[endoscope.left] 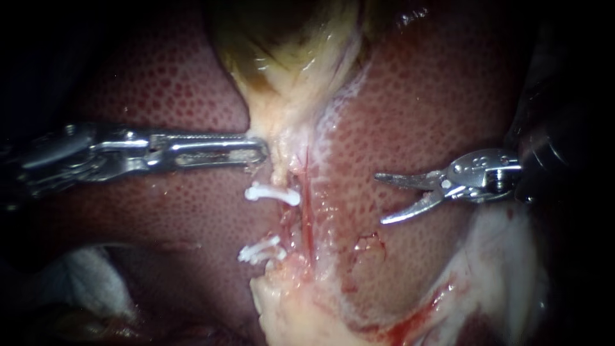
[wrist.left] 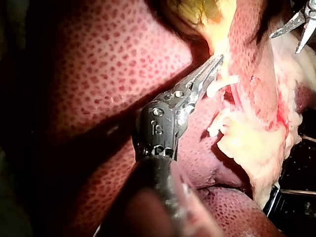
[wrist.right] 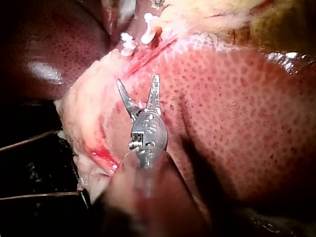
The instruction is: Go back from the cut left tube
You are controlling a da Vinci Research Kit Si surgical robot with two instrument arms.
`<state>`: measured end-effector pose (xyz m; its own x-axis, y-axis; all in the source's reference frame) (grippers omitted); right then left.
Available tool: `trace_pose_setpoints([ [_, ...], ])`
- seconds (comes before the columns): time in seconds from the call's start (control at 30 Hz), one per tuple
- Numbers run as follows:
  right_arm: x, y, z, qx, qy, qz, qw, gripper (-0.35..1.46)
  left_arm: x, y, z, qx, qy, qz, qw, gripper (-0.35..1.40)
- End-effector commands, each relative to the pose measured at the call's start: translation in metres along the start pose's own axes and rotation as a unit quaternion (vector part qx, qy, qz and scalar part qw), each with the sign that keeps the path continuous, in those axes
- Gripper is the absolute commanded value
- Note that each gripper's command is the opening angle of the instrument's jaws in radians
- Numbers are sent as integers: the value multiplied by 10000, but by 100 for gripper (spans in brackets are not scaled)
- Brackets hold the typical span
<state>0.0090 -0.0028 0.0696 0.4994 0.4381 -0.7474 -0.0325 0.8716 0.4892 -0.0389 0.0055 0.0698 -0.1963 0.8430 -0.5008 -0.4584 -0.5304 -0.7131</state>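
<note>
My left instrument (endoscope.left: 259, 151) comes in level from the left, its jaws shut on the pale neck of the gallbladder (endoscope.left: 288, 51). Below its tip a white clip (endoscope.left: 272, 193) sits on the upper stump of the left tube. A second white clip (endoscope.left: 261, 252) sits on the lower stump, with a gap between the two. A thin red tube (endoscope.left: 307, 208) runs upright just right of the clips. My right instrument (endoscope.left: 379, 198) hangs over the liver (endoscope.left: 435, 109), well to the right of the clips. Its jaws are open and hold nothing, as the right wrist view (wrist.right: 138, 80) also shows.
Pale fatty tissue (endoscope.left: 288, 314) lies below the lower clip, and a bloodstained whitish edge (endoscope.left: 487, 269) lies under my right instrument. White gauze (endoscope.left: 83, 275) lies at the lower left. In the left wrist view my left instrument's jaws (wrist.left: 213, 66) lie beside the upper clip (wrist.left: 219, 85).
</note>
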Motion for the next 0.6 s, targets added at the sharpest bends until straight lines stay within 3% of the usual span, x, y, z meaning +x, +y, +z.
trace_pose_setpoints([
  [0.03,0,-1,0,6,1,-26,10000,143,0,0,3,-1,-17,-3,10000,-35],
  [0.17,1,-3,0,6,1,-25,10000,143,-1,0,11,-8,-19,10,10000,-35],
  [0.6,2,-3,1,18,2,-82,10000,143,0,-1,9,-15,-38,11,10000,-35],
])
